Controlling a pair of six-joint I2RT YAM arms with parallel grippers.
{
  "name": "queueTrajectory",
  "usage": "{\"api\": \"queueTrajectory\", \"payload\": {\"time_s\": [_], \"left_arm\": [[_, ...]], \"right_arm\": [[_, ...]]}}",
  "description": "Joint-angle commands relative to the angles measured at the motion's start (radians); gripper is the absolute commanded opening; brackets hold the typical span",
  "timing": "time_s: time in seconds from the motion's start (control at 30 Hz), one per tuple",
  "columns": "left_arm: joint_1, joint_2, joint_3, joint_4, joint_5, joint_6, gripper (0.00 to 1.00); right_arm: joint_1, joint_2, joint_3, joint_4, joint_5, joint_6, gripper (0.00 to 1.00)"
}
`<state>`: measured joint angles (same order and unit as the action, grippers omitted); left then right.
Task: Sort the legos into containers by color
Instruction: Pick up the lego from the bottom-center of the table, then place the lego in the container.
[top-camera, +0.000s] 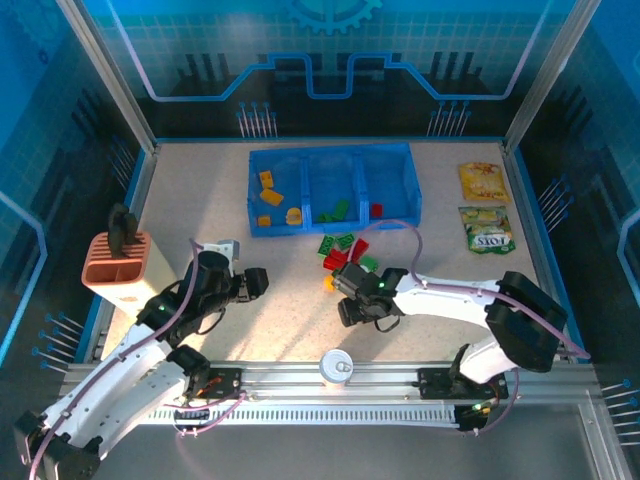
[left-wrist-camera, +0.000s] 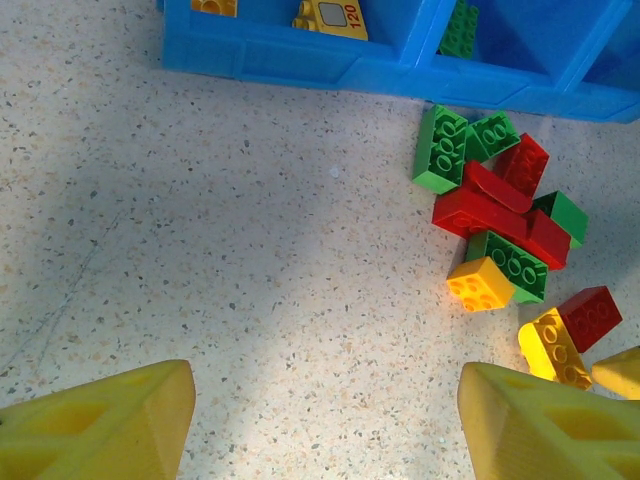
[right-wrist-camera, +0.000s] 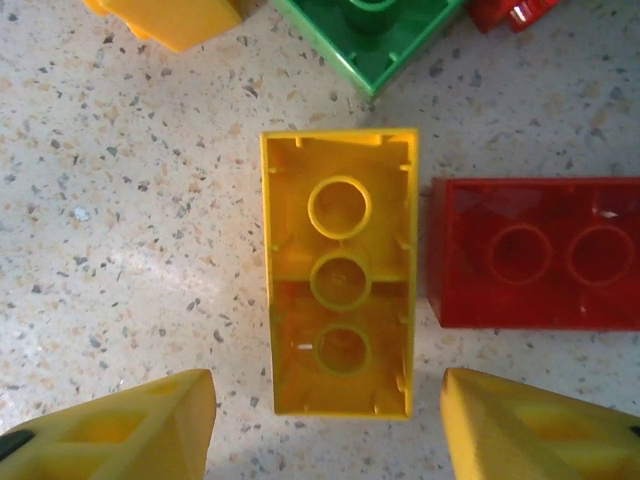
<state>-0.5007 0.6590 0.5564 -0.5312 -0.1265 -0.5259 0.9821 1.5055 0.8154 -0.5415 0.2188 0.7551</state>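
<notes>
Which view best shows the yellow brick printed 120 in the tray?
Left wrist: the 120 brick is close enough to read its print. Top external shows just a small yellow blob in the tray's left compartment.

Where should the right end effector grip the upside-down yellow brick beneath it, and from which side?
Probably across its two long side walls, straight down from above: the yellow brick lies hollow side up, lengthwise between the fingers of the right end effector. The red brick sits close beside one wall.
</notes>
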Motion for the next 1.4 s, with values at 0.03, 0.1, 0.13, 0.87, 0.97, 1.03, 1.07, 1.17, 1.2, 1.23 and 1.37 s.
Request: {"api": "queueTrajectory", "payload": {"time_s": [0.03,0.1,0.13,0.87,0.97,1.03,1.07,1.17,1.2,1.23,1.37], "left_arm": [[-0.008,-0.023,-0.008,-0.032,-0.020,-0.013,0.71],[-0.009,-0.033,-0.011,-0.034,-0.022,-0.018,0.70],[-0.010,-0.038,-0.012,-0.036,-0.024,-0.022,0.70],[-0.070,-0.190,0.025,-0.143,-0.067,-0.093,0.66],[-0.073,-0.227,0.024,-0.166,-0.052,-0.104,0.66],[-0.075,-0.239,0.023,-0.182,-0.050,-0.112,0.66],[-0.076,-0.244,0.026,-0.187,-0.049,-0.114,0.66],[-0.079,-0.257,0.033,-0.197,-0.050,-0.120,0.66],[-0.081,-0.260,0.037,-0.196,-0.050,-0.120,0.66],[-0.080,-0.259,0.040,-0.195,-0.050,-0.120,0.66],[-0.082,-0.246,0.054,-0.183,-0.041,-0.112,0.66]], "right_arm": [[0.022,0.067,0.051,-0.016,0.021,0.013,0.56],[0.030,0.090,0.058,-0.041,0.045,0.024,0.44],[0.044,0.101,0.102,-0.074,0.072,0.031,0.36],[-0.066,0.539,1.034,-0.223,-0.067,-0.309,0.25],[-0.106,0.672,1.202,-0.250,-0.110,-0.319,0.26],[-0.128,0.755,1.305,-0.272,-0.124,-0.319,0.26],[-0.139,0.799,1.370,-0.292,-0.123,-0.320,0.26],[-0.154,0.917,1.532,-0.348,-0.097,-0.325,0.29],[-0.159,0.945,1.577,-0.362,-0.096,-0.325,0.30],[-0.161,0.963,1.608,-0.374,-0.093,-0.324,0.33],[-0.165,0.951,1.664,-0.372,-0.044,-0.318,0.65]]}}
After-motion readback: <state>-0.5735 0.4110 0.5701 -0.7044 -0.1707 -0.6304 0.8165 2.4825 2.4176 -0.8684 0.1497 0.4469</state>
